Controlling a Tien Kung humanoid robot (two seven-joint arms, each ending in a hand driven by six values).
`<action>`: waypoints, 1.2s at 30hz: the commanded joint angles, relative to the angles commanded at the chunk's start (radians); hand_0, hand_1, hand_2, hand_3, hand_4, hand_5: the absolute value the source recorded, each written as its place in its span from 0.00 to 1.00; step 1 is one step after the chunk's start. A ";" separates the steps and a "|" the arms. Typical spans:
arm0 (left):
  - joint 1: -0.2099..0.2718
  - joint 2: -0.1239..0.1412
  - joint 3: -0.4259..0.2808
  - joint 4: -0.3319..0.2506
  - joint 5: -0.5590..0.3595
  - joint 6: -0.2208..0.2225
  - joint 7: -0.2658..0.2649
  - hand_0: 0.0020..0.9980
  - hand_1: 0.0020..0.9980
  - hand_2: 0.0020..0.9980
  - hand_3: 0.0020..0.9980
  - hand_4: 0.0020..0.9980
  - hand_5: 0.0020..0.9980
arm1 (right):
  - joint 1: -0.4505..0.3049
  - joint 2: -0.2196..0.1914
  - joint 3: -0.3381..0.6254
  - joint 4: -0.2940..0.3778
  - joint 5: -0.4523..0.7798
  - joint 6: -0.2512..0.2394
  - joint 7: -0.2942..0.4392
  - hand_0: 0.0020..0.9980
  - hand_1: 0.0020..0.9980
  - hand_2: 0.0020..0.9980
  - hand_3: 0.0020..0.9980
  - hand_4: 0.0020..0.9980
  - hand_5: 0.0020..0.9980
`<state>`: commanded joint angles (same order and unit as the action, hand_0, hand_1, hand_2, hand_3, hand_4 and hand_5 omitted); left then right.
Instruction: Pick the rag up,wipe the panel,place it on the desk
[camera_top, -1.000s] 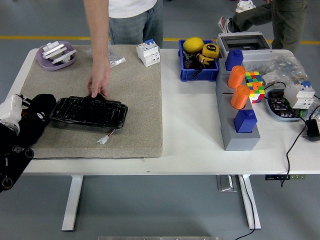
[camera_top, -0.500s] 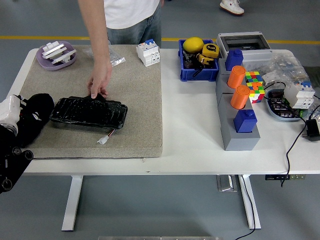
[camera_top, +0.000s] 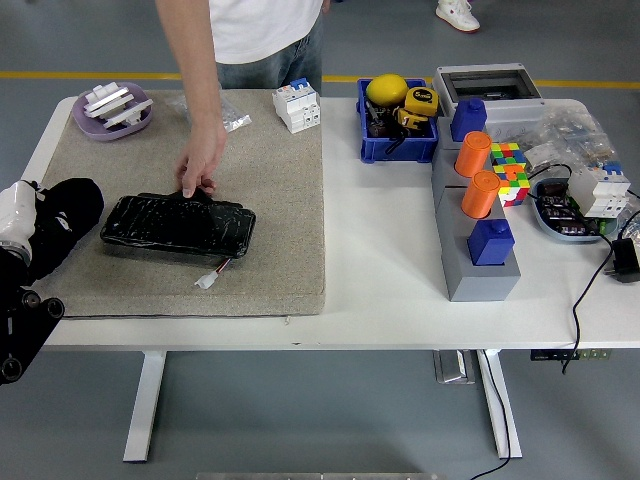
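At the table's left edge our left hand (camera_top: 45, 228) is bunched around the black rag (camera_top: 68, 208), fingers buried in the cloth so that we can only say it holds the rag, not how tightly. The rag lies just off the left end of the black panel (camera_top: 178, 225), near it but, as far as we can see, not touching. The panel lies on the beige mat (camera_top: 270, 200) with its long axis running left to right along the table, so the wipe lies to our hand's right. A person's hand (camera_top: 200, 165) presses the panel's far edge, steadying it. Our right hand is out of view, so the left alone is placed for the stroke.
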<state>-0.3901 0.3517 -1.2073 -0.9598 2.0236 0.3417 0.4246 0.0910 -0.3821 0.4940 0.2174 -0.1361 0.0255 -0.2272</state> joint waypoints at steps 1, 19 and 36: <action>0.002 0.003 -0.008 -0.017 0.011 -0.001 0.005 0.21 0.30 0.53 0.53 0.36 0.00 | 0.000 0.000 -0.001 0.000 0.001 0.001 0.000 0.75 0.60 0.61 0.56 0.93 0.45; 0.043 -0.013 0.034 -0.211 0.104 -0.023 0.106 0.21 0.30 0.53 0.53 0.35 0.00 | 0.002 0.000 0.000 -0.001 -0.002 0.002 0.003 0.75 0.60 0.61 0.56 0.93 0.46; 0.037 -0.043 0.172 -0.247 0.092 -0.020 0.120 0.21 0.30 0.53 0.53 0.36 0.00 | 0.003 -0.001 -0.007 -0.003 0.002 0.003 0.005 0.75 0.60 0.61 0.56 0.93 0.46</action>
<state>-0.3529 0.3082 -1.0354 -1.2068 2.1152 0.3218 0.5447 0.0939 -0.3835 0.4870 0.2145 -0.1337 0.0284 -0.2223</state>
